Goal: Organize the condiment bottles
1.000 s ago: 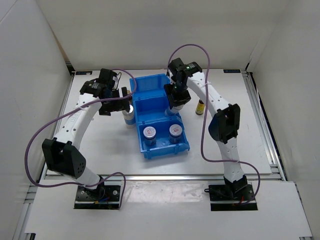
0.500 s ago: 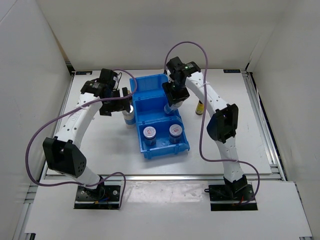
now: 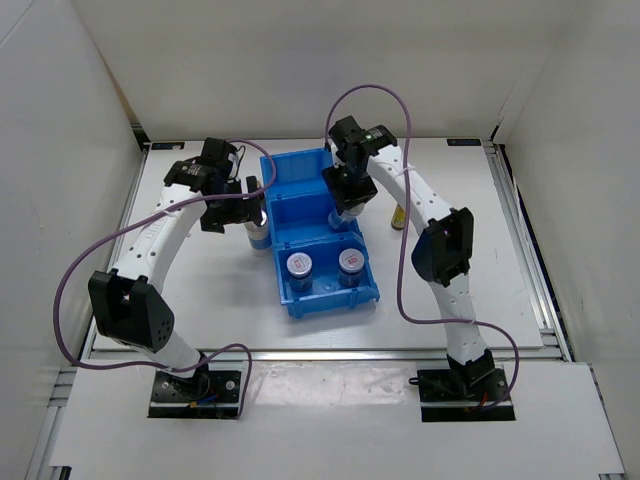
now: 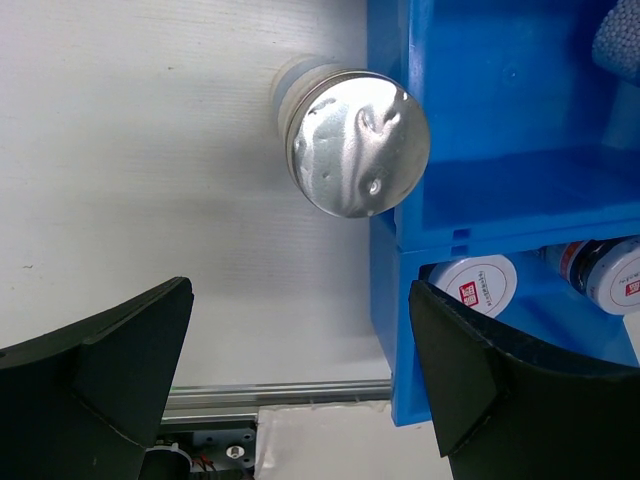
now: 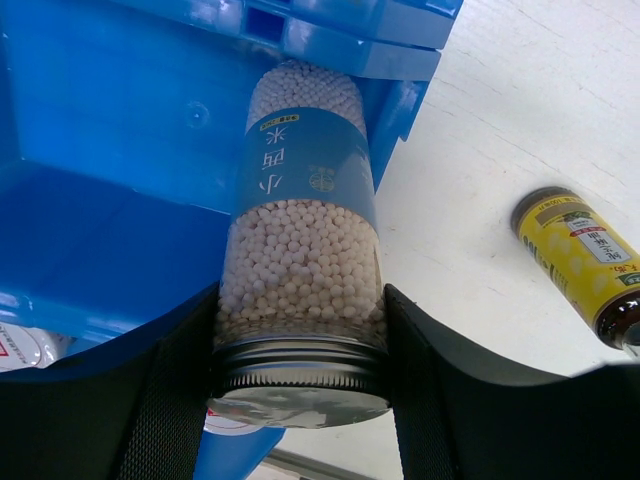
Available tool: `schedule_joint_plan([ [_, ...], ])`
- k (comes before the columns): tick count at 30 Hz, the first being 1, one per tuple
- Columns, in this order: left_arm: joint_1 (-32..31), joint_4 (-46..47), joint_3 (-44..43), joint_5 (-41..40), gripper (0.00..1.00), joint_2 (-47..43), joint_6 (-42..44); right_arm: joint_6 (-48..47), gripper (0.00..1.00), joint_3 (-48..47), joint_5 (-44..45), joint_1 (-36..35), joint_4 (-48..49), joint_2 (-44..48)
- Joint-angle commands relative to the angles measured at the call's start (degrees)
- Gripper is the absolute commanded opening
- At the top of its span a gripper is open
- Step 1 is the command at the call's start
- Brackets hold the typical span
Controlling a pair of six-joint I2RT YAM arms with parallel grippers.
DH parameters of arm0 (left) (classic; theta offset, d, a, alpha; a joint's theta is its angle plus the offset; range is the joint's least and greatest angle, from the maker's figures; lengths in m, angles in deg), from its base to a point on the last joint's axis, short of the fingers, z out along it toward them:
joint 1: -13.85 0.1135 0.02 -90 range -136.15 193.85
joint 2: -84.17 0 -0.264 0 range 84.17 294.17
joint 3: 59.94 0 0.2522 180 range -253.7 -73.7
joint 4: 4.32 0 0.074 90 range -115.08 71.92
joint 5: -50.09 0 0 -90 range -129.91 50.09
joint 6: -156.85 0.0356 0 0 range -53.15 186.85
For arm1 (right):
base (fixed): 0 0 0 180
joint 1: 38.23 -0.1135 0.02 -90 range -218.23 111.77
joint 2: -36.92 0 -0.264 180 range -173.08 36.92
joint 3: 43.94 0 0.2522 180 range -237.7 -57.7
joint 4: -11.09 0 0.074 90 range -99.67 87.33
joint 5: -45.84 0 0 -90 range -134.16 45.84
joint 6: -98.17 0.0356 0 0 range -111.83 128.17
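- Right gripper (image 5: 300, 385): jaws clamped on the pearl-filled cylinder (image 5: 305, 240) just under its silver lid. It is held over the blue bin (image 5: 100, 200), close to the right wall of the middle compartment. This looks like mid-placement.
- Left gripper (image 4: 300, 290): fingers spread wide above the second cylinder (image 4: 357, 143). That cylinder stands on the table (image 4: 150, 150) against or just beside the bin's left wall, which leaves the inner finger little room.
- Squat jars (image 3: 299, 266) occupy the near compartment.
- Brown bottle (image 5: 578, 258): on the table right of the bin, with open room around it.
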Motion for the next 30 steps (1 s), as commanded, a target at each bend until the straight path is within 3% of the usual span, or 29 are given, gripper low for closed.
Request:
schedule_joint_plan([
  [1,0.1,0.9,-0.8,1.2,1.00,-0.8,0.5,-1.1,0.60,-2.2,5.9,-0.5,-0.1,-0.3],
  [9,0.1,0.9,-0.8,1.2,1.00,-0.8,0.5,-1.1,0.63,5.4,10.9,-1.0,6.9,2.4],
  [15,0.1,0.9,-0.8,3.1,1.00,-0.3,0.5,-5.3,0.66,0.6,9.5,-1.0,5.5,0.4],
  [22,0.1,0.9,-0.3,3.6,1.00,-0.3,0.5,-7.2,0.79,-1.6,11.6,-1.7,5.5,-0.7],
  [30,0.1,1.4,0.2,4.1,1.00,-0.3,0.5,-6.6,0.81,-1.6,9.6,-1.7,7.1,-1.7],
])
